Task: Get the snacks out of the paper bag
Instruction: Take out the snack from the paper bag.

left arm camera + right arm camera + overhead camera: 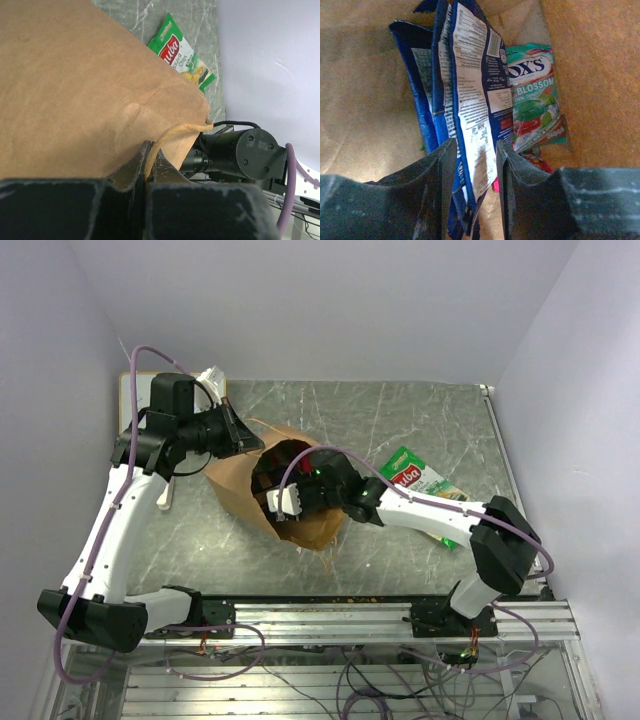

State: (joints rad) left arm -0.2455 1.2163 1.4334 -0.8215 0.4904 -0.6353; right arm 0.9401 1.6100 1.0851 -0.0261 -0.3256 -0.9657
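**Grey marbled desk** [400, 420]: carries one bag and one loose packet. The task looks early: one snack is out and at least three remain inside.

**Tall brown kraft paper bag** [232, 492]: left of centre, mouth open, with the right arm reaching in. Contents, as seen from the right wrist:
- Two dark blue foil packets [470, 90], edge-on and pressed together.
- One teal foil packet [532, 95], flat against the bag wall just to their right.
- A scrap of red [534, 159] under the teal one, too hidden to name.

**Green foil packet** [420, 480] with a red label: already out, lying flat on the desk to the right of the bag and partly under the right arm.

**Left pincer** [147, 150]: at the bag's far-left rim, clamped tight on the bag's twisted paper handle [172, 132].

**Right pincer** [475, 150]: deep in the bag, jaws narrow, one on each side of the blue pair. From here I cannot tell whether they are pressing on it. That pair looks next to come out.
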